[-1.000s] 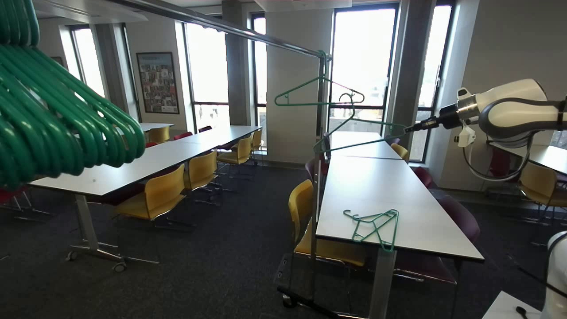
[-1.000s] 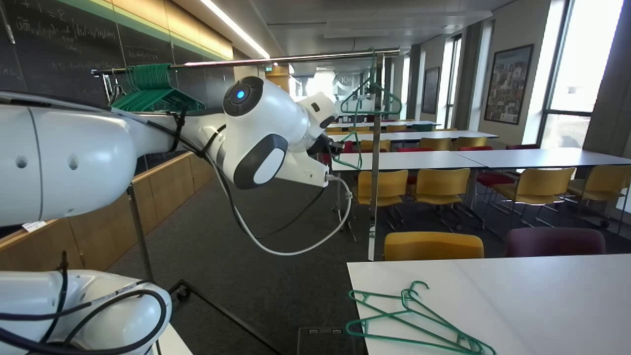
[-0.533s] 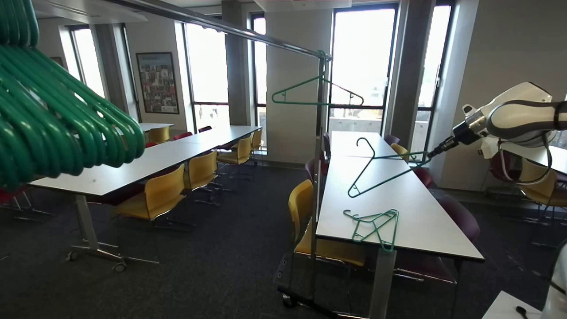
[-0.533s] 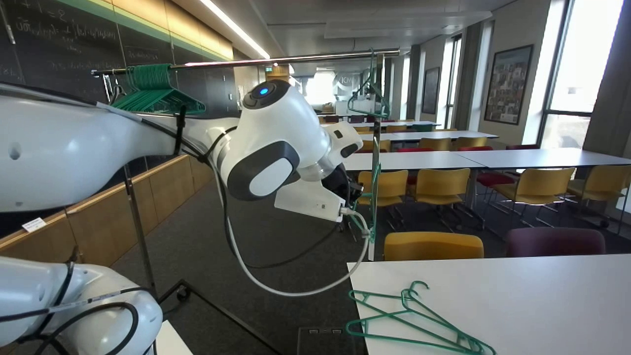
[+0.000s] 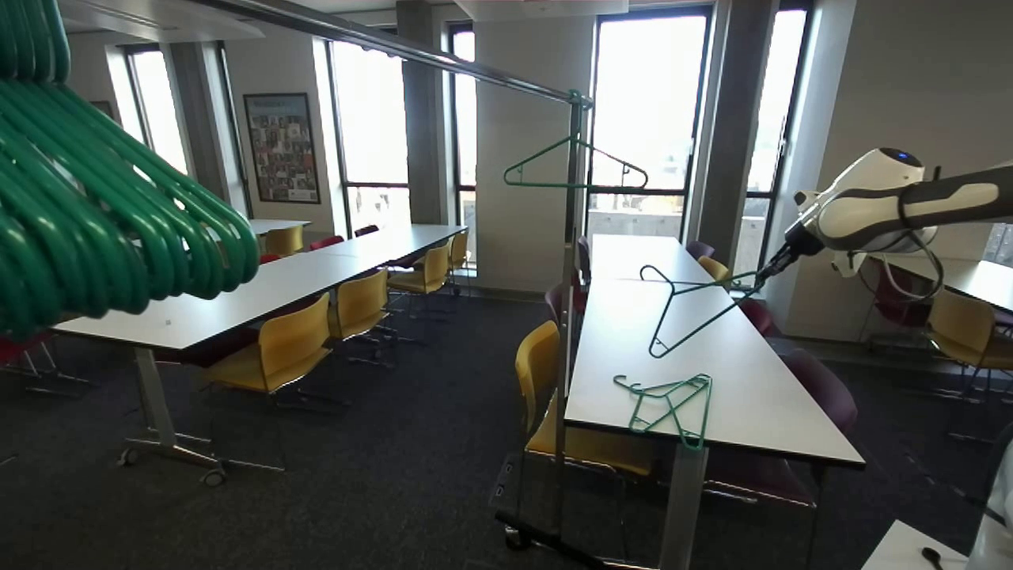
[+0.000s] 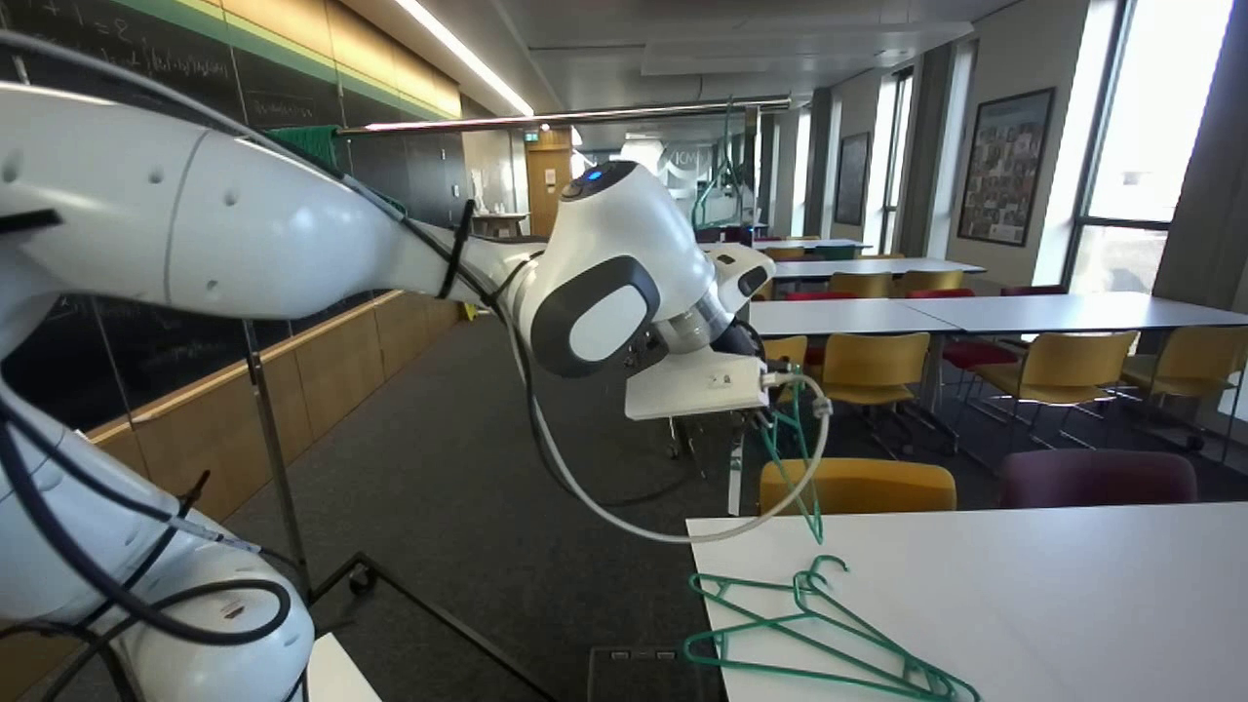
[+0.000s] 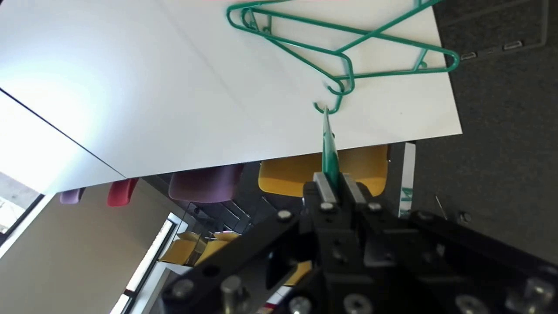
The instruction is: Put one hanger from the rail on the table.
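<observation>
My gripper (image 5: 766,273) is shut on a thin green hanger (image 5: 704,323) by one end. The wrist view shows the hanger (image 7: 330,163) edge-on between the fingertips (image 7: 338,181). It is tilted, clear of the rail and above the table (image 5: 617,332). In the other exterior view the hanger (image 6: 815,522) shows partly behind the wrist camera and cable, which hide the fingers. Green hangers (image 5: 707,408) lie crossed at the table's near end; they also show in the wrist view (image 7: 392,38). Another hanger (image 5: 538,185) hangs at the end of the rail (image 5: 443,59).
The rack's upright post (image 5: 568,277) stands beside the table's corner. Thick glossy green hangers (image 5: 119,222) crowd the rail's near part. A yellow chair (image 5: 538,364) and a purple chair (image 5: 823,388) flank the table. A loose cable (image 6: 643,531) loops below the wrist.
The held hanger has come down from near rail height and moved away from the post, over the table. The arm shifted with it. The hanger left on the rail swings slightly.
</observation>
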